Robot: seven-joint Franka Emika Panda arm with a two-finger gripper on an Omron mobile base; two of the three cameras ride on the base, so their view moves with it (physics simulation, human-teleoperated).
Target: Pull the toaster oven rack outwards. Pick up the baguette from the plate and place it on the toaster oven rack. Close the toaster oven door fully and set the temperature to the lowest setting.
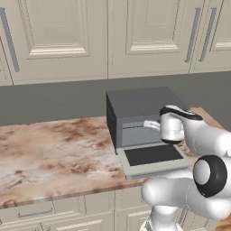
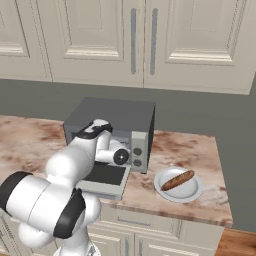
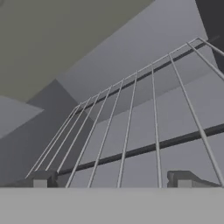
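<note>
Rack (image 3: 131,131) is the step in hand: the toaster oven (image 1: 140,108) stands on the worktop (image 1: 54,149) with the toaster oven door (image 1: 153,158) dropped flat in front of it, and the tool (image 3: 111,181) reaches into the open mouth with its fingertips (image 3: 41,179) spread wide, holding nothing. In the hand view the grey wires run away from the tips toward the back wall of the cavity, one tip at each side of the near wires. To do it well, I judge the tool should settle over a front cross-wire, pinch it squarely, then draw straight back along the line of the side rails, level, so the rack does not bind or tip. The baguette (image 2: 177,180) lies on the plate (image 2: 165,192) to the oven's right, well apart from the arm. No brand, label or readable writing shows on the oven, its knobs (image 2: 137,150) or the cabinets (image 1: 67,36)
</note>
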